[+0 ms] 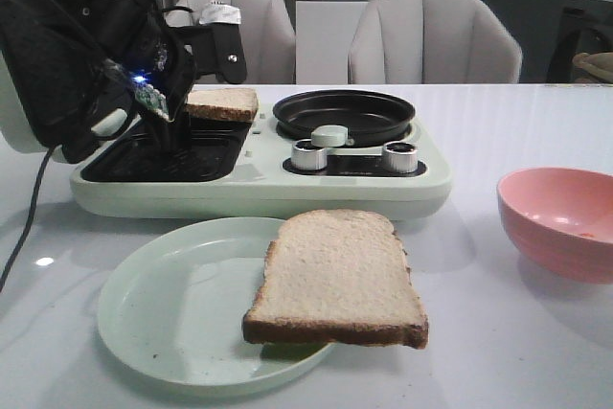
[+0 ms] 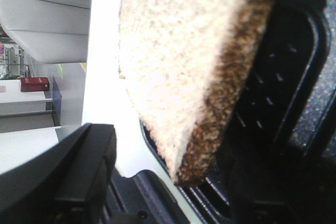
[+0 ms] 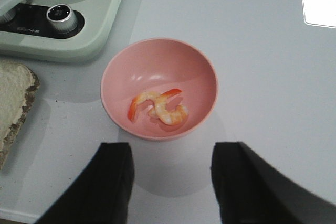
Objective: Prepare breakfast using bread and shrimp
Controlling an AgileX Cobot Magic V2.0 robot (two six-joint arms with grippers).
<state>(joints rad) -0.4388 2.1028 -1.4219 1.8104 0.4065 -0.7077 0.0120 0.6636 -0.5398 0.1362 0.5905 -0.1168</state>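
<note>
One bread slice sits tilted at the back right edge of the black grill tray; it fills the left wrist view. My left gripper hangs over that tray, open. Its one clear finger is apart from the slice's corner. A second bread slice lies on the pale green plate, overhanging the rim; its edge shows in the right wrist view. Two shrimp lie in the pink bowl. My right gripper is open and empty just short of the bowl.
The pale green breakfast machine holds the grill tray on its left and a round black pan on its right, with two silver knobs in front. The pink bowl stands at the right. Two grey chairs stand behind the table.
</note>
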